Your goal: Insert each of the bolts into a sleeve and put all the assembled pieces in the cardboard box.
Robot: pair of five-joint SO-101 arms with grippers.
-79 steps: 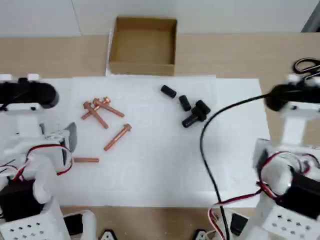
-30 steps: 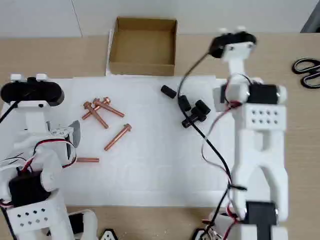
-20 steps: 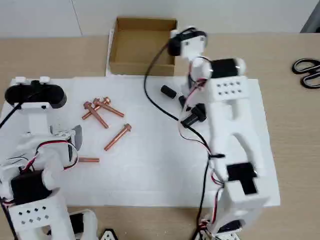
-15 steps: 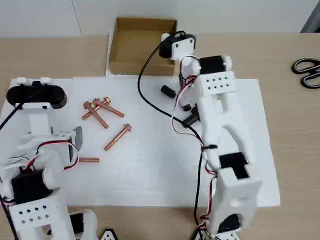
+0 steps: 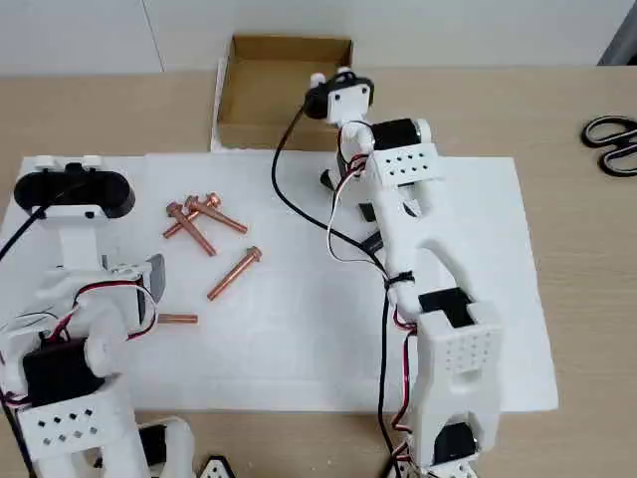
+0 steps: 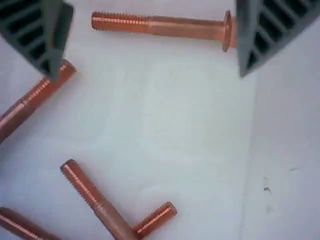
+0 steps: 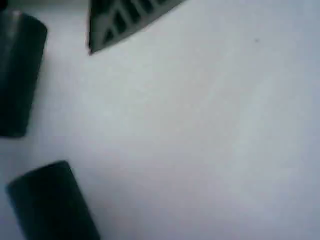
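Your left end effector [image 6: 147,70] hangs wide open over one bolt [image 6: 160,25]. Count five bolts [image 5: 235,272] on the white sheet [image 5: 299,349], toward its left edge: three crossed in a cluster, two lying apart. Your right arm [image 5: 408,214] covers most of the sleeves near the sheet's far edge; two sleeves [image 7: 20,75] show at its wrist. You cannot tell the right end effector's [image 7: 125,20] state. One cardboard box [image 5: 284,134] sits at the tabletop's [image 5: 100,110] far edge.

Table [image 5: 557,110]: white sheet [image 5: 299,349], box [image 5: 227,100], scissors [image 5: 609,132]
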